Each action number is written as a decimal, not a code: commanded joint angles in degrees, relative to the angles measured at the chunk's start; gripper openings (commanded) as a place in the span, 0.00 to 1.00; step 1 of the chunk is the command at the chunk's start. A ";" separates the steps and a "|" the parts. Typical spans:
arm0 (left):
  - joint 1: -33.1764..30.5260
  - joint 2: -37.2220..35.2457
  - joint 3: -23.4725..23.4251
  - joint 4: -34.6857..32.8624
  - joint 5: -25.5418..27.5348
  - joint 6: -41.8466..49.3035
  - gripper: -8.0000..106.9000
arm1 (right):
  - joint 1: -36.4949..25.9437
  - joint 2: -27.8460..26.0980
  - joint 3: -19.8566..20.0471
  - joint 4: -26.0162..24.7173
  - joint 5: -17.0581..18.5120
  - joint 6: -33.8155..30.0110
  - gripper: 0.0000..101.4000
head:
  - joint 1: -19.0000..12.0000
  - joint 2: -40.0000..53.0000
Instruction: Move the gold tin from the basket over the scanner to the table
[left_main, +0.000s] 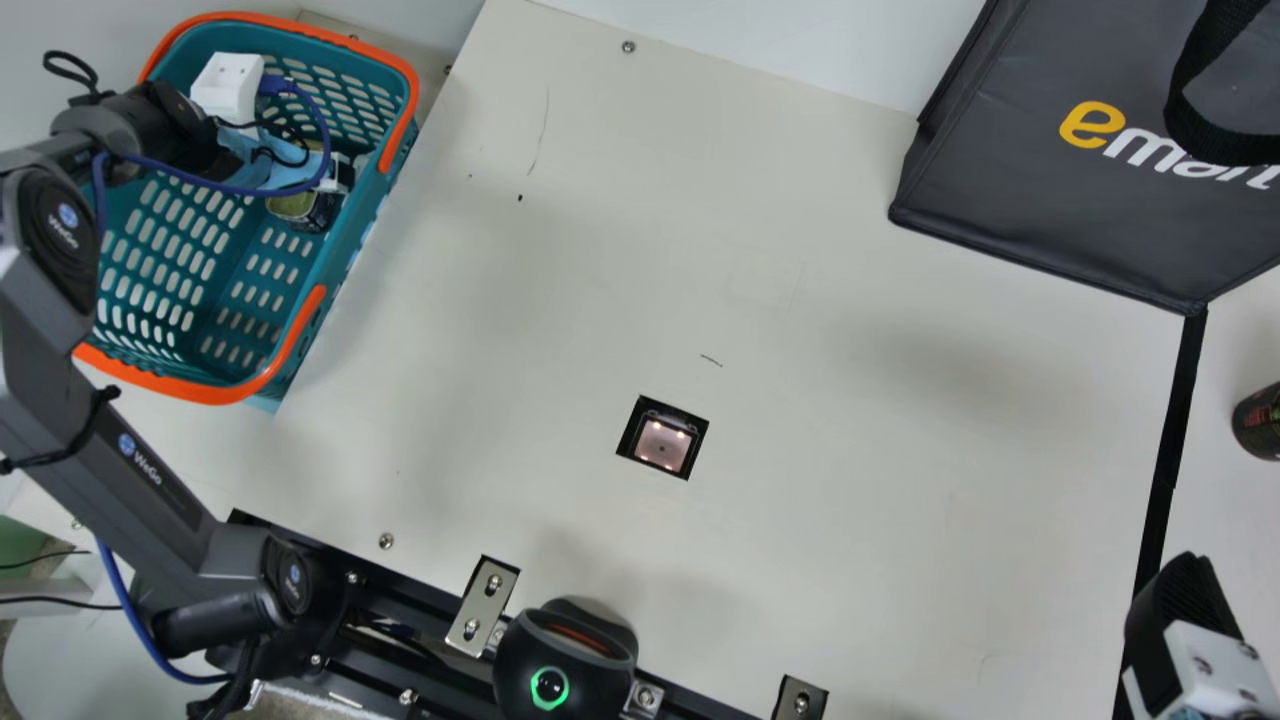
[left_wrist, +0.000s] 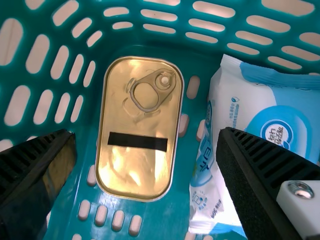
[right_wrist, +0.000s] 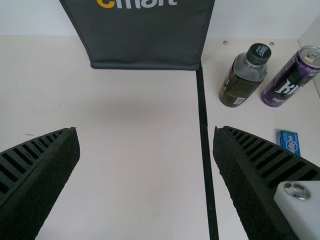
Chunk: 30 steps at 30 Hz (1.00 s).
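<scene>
The step in hand looks to be the pick-up. The gold tin (left_wrist: 137, 172) lies flat on the floor of the basket (left_main: 225, 394), its pull ring (left_wrist: 145, 97) uppermost, beside a blue and white packet (left_wrist: 280, 110). The left pincer (left_wrist: 146, 131) is spread wide with the tin between its two sides, gripping nothing. In the main view the arm and cable cover much of the basket; the yellowish patch there is probably the tin, though I can't be sure.

The next move calls for lowering squarely, closing on the tin's long sides and keeping clear of the packet, then lifting straight up before crossing to the scanner window (left_main: 662, 443) in the bench (left_main: 850, 380). The right pincer (right_wrist: 146, 129) is apart and empty, above the bench.
</scene>
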 joint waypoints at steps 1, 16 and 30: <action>0.11 0.44 -0.54 -0.65 0.27 0.65 0.85 | 0.00 0.00 0.00 0.00 0.00 0.00 0.94 | -1.75 0.14; 0.64 3.35 -2.50 -6.38 3.58 6.94 0.85 | 0.00 0.00 0.00 0.00 0.00 0.00 0.94 | -1.75 0.14; 0.60 4.30 -2.74 -4.28 1.73 3.47 0.85 | 0.00 0.00 0.00 0.00 0.14 0.00 0.94 | -1.75 0.14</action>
